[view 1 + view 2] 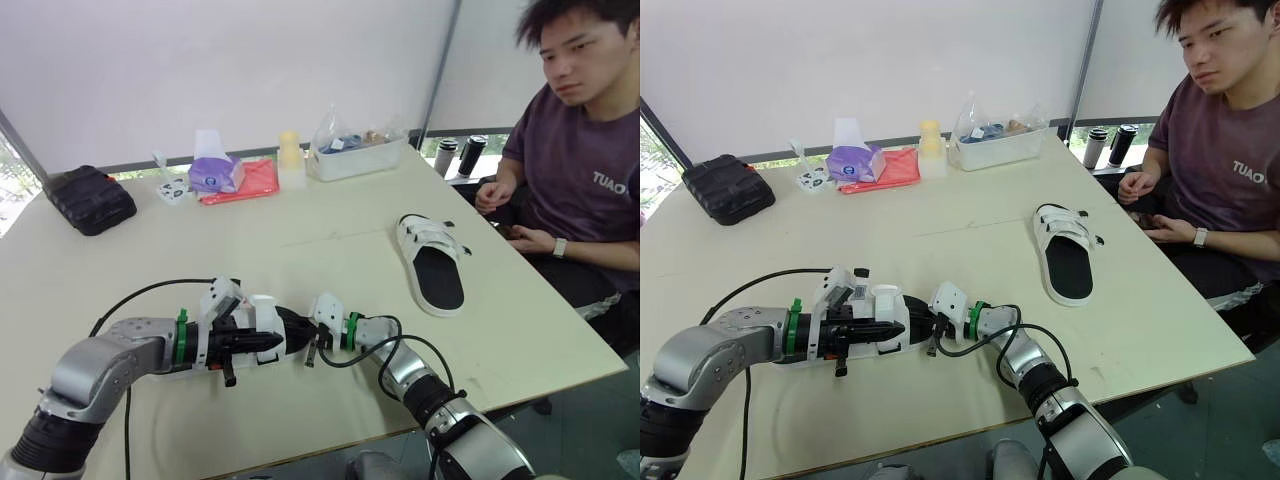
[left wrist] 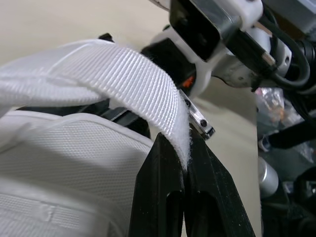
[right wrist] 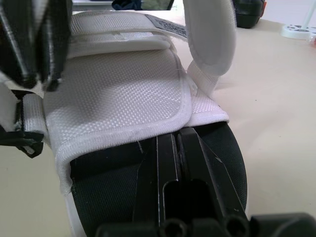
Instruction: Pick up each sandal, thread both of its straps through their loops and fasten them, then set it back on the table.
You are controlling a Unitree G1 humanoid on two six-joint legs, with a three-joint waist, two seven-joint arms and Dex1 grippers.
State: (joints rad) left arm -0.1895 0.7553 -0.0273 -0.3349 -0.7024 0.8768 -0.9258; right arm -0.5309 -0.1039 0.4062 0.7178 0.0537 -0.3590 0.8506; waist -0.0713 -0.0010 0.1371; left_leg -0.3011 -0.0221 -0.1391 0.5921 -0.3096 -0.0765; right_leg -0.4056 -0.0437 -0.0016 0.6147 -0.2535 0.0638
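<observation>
The white woven strap of a black-soled white mesh sandal is clamped by the left gripper; the right gripper is closed against its upper.

Two white webbing-strapped sandals with black footbeds are counted. Two dark cylindrical flasks are seen. One each is noted of a black padded case, a purple tissue pack, a red flat packet, a pale yellow cup, a clear plastic tub and a seated person.
</observation>
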